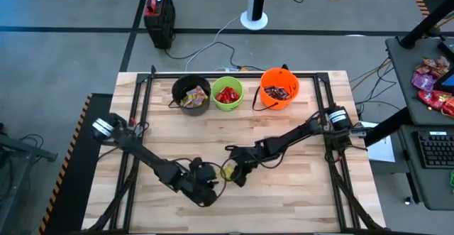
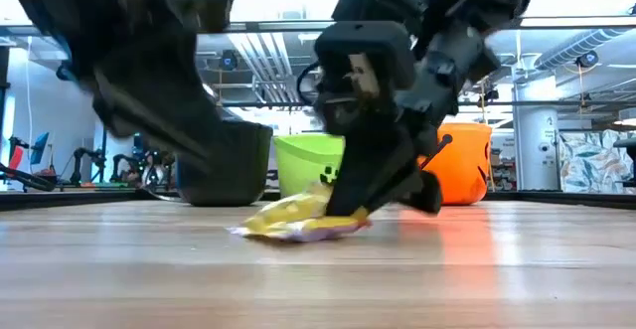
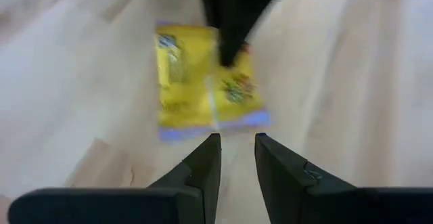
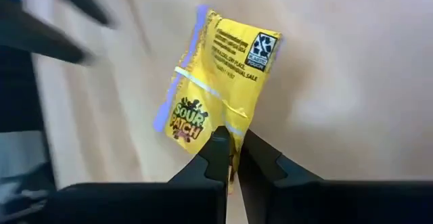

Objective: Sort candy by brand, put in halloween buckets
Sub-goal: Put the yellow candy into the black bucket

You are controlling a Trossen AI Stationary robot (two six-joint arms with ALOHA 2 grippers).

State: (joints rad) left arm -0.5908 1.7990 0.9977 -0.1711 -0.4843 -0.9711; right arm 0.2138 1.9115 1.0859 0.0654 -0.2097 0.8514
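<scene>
Wooden tabletop (image 1: 284, 199): right gripper (image 4: 233, 155) pinched shut on yellow crinkly candy packet (image 4: 216, 92), prob. for black bucket (image 1: 190, 95) w/ matching yellows; left gripper (image 3: 237, 158) slightly parted, empty.

Light butcher-block wooden table (image 1: 284, 192), grey concrete floor (image 1: 64, 57), white round pedestal base (image 1: 254, 18), black keyboard (image 1: 434, 150) on side desk

Overhead camera looks straight down; low one peers level across the table (image 2: 477, 279); both wrist views, seemingly close, share the yellow packet (image 4: 216, 95)
</scene>
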